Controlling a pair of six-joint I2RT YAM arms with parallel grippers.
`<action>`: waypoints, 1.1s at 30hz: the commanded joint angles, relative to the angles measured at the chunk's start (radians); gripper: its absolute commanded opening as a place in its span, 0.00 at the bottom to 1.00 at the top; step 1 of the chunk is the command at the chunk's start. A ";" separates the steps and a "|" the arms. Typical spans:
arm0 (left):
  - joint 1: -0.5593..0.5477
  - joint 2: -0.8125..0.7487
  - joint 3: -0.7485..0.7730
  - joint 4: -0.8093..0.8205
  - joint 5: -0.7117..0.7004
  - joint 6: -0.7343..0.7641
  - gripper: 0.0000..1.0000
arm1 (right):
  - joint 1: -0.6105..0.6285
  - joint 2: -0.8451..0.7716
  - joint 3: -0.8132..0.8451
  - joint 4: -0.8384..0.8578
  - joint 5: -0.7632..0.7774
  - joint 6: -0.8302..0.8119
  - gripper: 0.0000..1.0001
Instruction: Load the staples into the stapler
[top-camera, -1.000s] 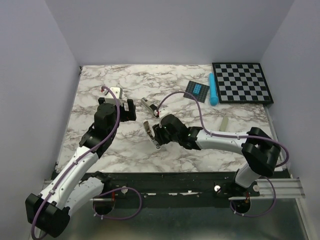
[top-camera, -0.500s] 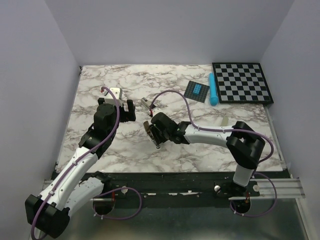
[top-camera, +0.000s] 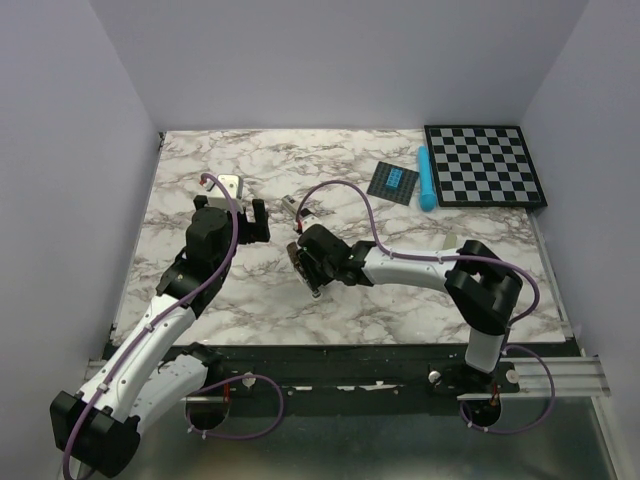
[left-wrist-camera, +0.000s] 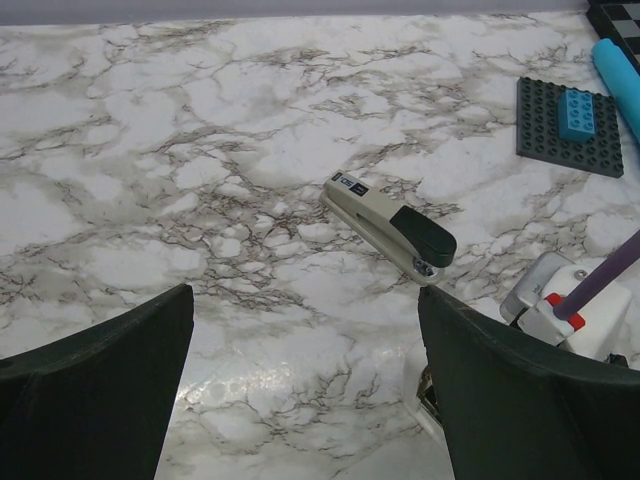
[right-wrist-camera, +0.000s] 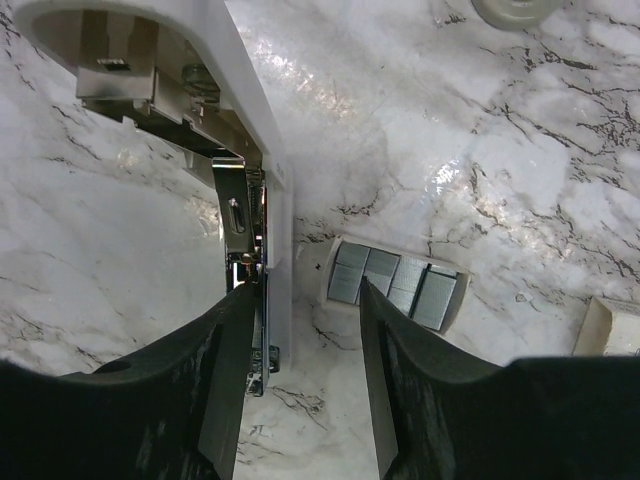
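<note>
Straddling stapler's (right-wrist-camera: 238, 215) shiny metal channel, right jaws part-open; left jaws wide apart.

A tabletop (top-camera: 250, 300) in white marble pattern with grey veins filled the scene. Plain pale lavender-grey walls closed it in: a back wall (top-camera: 330, 60) along the table's far edge, a left wall (top-camera: 60, 200) and a right wall (top-camera: 600, 150) along its sides. A black rail (top-camera: 340, 362) ran along the table's near edge, with a silver aluminium extrusion (top-camera: 560, 375) at that edge's right end. Even light left glossy patches (right-wrist-camera: 330, 70) on the table's surface.
</note>
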 joint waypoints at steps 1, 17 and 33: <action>0.010 -0.011 -0.006 0.001 0.004 0.013 0.99 | 0.008 0.023 0.035 -0.023 0.002 0.008 0.54; 0.027 0.002 -0.004 0.007 0.018 0.022 0.99 | 0.008 0.000 -0.005 -0.080 -0.032 0.017 0.54; 0.034 0.015 -0.004 0.007 0.022 0.021 0.99 | 0.008 -0.083 -0.046 -0.092 -0.054 0.028 0.54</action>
